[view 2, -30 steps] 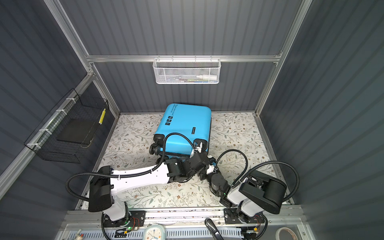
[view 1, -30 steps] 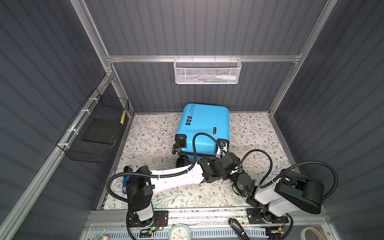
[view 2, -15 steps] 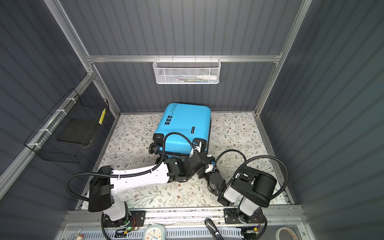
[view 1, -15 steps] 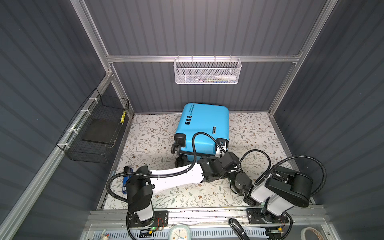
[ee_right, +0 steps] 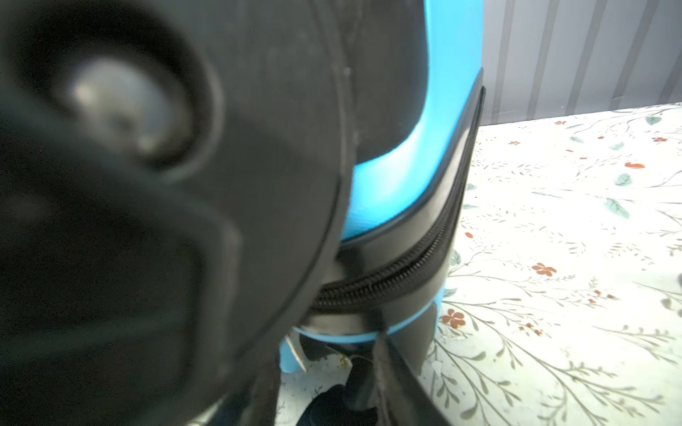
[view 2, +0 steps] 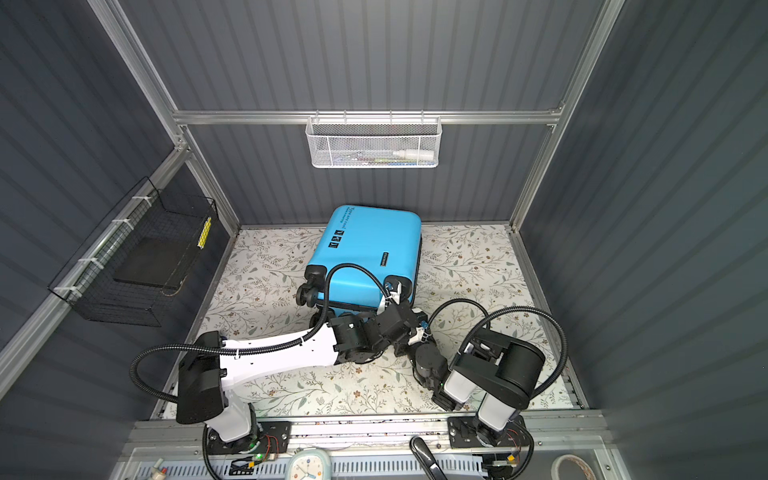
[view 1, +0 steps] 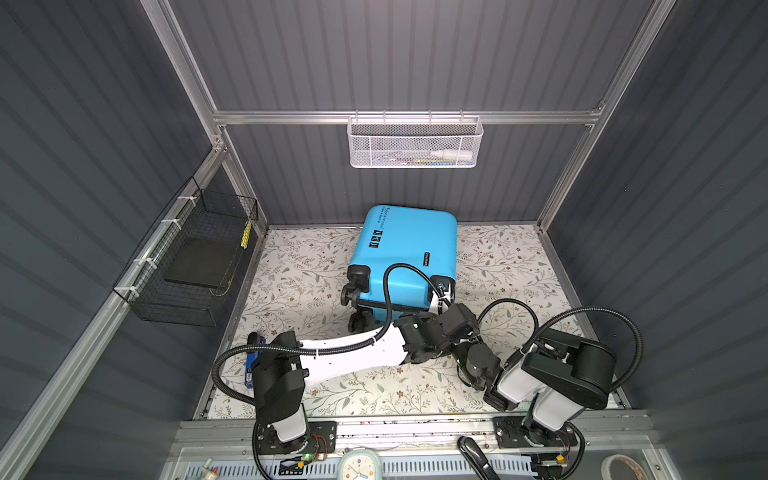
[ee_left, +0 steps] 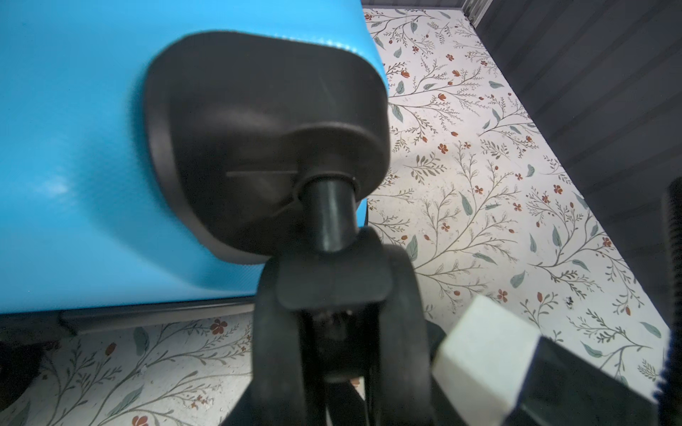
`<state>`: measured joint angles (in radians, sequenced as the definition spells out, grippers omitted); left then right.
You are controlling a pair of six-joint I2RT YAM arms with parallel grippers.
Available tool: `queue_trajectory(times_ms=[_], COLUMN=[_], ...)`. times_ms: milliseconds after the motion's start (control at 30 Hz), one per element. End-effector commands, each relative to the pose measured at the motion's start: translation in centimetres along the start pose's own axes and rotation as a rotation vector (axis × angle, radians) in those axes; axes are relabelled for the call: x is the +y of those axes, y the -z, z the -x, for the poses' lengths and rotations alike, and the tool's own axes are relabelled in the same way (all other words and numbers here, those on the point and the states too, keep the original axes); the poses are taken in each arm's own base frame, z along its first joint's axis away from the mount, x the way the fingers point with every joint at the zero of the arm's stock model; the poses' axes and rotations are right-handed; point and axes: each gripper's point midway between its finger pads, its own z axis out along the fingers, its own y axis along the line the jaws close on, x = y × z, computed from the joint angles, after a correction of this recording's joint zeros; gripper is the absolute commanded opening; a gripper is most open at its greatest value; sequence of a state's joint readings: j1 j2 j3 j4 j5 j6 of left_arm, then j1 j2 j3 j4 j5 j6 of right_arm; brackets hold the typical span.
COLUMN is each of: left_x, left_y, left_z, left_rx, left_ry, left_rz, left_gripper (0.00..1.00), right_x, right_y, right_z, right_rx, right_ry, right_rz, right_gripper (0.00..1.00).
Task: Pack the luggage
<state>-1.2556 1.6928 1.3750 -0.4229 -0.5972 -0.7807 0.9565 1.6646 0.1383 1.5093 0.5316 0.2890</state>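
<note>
The luggage (view 1: 405,253) is seen lying flat and shut on the flowered mat (view 1: 503,266). Its far end is close to the back wall, and its black wheels (view 1: 352,294) are turned toward the robot. It is shown this way in both top views. In the right wrist view the zipper (ee_right: 398,274) is seen done up along the edge.

The left arm (view 1: 353,357) is stretched across the mat, and the left gripper (view 1: 439,297) is placed at the near right corner of the luggage, at the wheel there. In the left wrist view that wheel (ee_left: 332,291) is seen very close, with its black stem and its black mount on the blue shell. The fingers are not clearly shown, so it cannot be told how wide the left gripper stands or whether the wheel is held.

The right arm (view 1: 557,374) is bent low on the right. The right gripper (view 2: 419,333) is tucked under the left arm's wrist, near the same corner, and most of it is hidden. Much of the right wrist view is filled by a big blurred wheel (ee_right: 147,166), but the right gripper stands partly open.

A white mesh basket (view 1: 415,143) is hung on the back wall and a black wire basket (view 1: 187,266) on the left wall — both well apart from the luggage.
</note>
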Motion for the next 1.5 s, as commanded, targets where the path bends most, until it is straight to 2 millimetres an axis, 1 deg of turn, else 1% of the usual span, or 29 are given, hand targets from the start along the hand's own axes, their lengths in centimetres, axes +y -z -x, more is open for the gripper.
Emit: queue_trajectory(times_ms=[0, 167, 267, 367, 433, 567, 633, 700, 800, 933, 1067, 1233, 1300, 1467], left_x=[-5.0, -5.0, -5.0, -5.0, -5.0, -5.0, -5.0, -4.9, -4.8, -4.7, -4.7, -4.6, -4.6, -4.2], left_y=[4.5, 4.5, 4.7, 4.9, 4.9, 4.9, 4.9, 5.0, 5.1, 5.4, 5.6, 5.9, 6.1, 6.7], left_z=[6.6, 6.6, 6.7, 6.8, 6.9, 6.9, 6.9, 7.0, 7.1, 7.4, 7.4, 7.9, 8.1, 8.6], left_rx=[-0.162, -0.164, -0.167, -0.175, -0.177, -0.178, -0.178, -0.181, -0.188, -0.194, -0.195, -0.206, -0.210, -0.225], left_ry=[0.124, 0.126, 0.135, 0.154, 0.157, 0.157, 0.157, 0.158, 0.159, 0.157, 0.155, 0.153, 0.150, 0.144], left_rz=[-0.222, -0.222, -0.227, -0.245, -0.246, -0.245, -0.245, -0.244, -0.239, -0.241, -0.243, -0.243, -0.242, -0.237], left_gripper=[0.00, 0.00, 0.00, 0.00, 0.00, 0.00, 0.00, 0.00, 0.00, 0.00, 0.00, 0.00, 0.00, 0.00], right_x=[3.2, 3.9, 4.3, 4.6, 4.9, 4.9, 4.8, 4.7, 4.2, 2.9, 1.8, 0.7, 1.0, 2.1], right_y=[-0.6, -0.8, -1.0, -1.1, -1.0, -0.8, -0.6, -0.4, 0.1, 0.9, 1.7, 2.6, 2.9, 3.8], right_z=[-0.9, -0.8, -0.9, -0.9, -0.8, -0.9, -1.1, -1.3, -1.4, -1.5, -1.7, -1.6, -1.3, -1.0], right_rx=[0.042, 0.037, 0.040, 0.038, 0.036, 0.039, 0.045, 0.049, 0.053, 0.057, 0.063, 0.058, 0.053, 0.062], right_ry=[0.059, 0.058, 0.054, 0.053, 0.052, 0.047, 0.045, 0.042, 0.033, 0.022, 0.026, 0.039, 0.043, -0.020], right_rz=[0.130, 0.149, 0.158, 0.163, 0.170, 0.170, 0.167, 0.165, 0.149, 0.114, 0.087, 0.060, 0.084, 0.174], right_gripper=[0.47, 0.47, 0.44, 0.37, 0.31, 0.21, 0.20, 0.22, 0.29, 0.43, 0.50, 0.53, 0.53, 0.53])
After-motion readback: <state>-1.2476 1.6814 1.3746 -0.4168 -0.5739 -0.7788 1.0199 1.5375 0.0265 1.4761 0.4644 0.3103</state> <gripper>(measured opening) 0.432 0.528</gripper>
